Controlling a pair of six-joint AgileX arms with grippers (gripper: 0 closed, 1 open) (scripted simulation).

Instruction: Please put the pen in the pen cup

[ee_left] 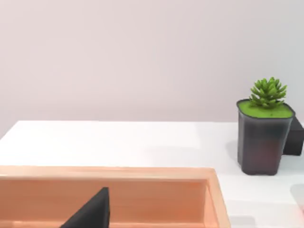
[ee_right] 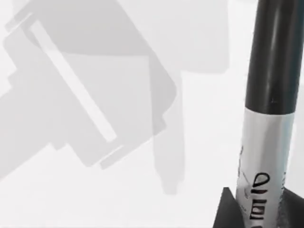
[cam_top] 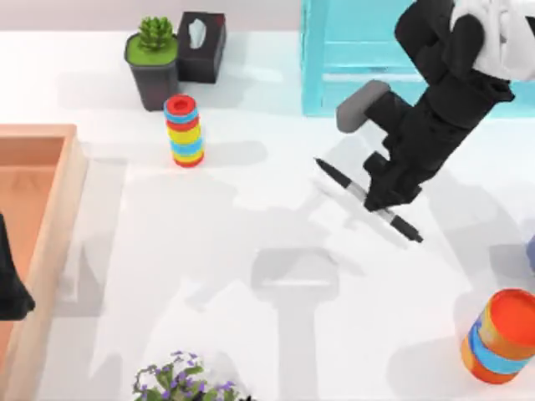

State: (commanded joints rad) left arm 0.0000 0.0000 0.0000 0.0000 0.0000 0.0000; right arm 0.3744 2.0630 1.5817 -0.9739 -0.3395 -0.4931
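Right gripper (cam_top: 389, 197) is closed on the pen (cam_top: 341, 179), gripping its pale labelled middle; black ends stick out on both sides, slanted across the table's right half, nearer the far edge. Shadow beneath suggests the pen sits clear of the white table (cam_top: 251, 242). Right wrist view: pen (ee_right: 266, 142) close up, black cap above the grey printed barrel, a dark finger (ee_right: 228, 211) against it.

Pen cup (cam_top: 532, 252): pale blue-purple sliver at the right edge. Orange cup (cam_top: 500, 336) with blue band at the near right corner. Striped cylinder (cam_top: 184, 130), potted succulent (cam_top: 153, 60), black tissue box (cam_top: 202, 43) along the far edge.

Left gripper (cam_top: 10, 288) parked over the wooden tray (cam_top: 52, 242) at the left edge; fingers cannot tell.
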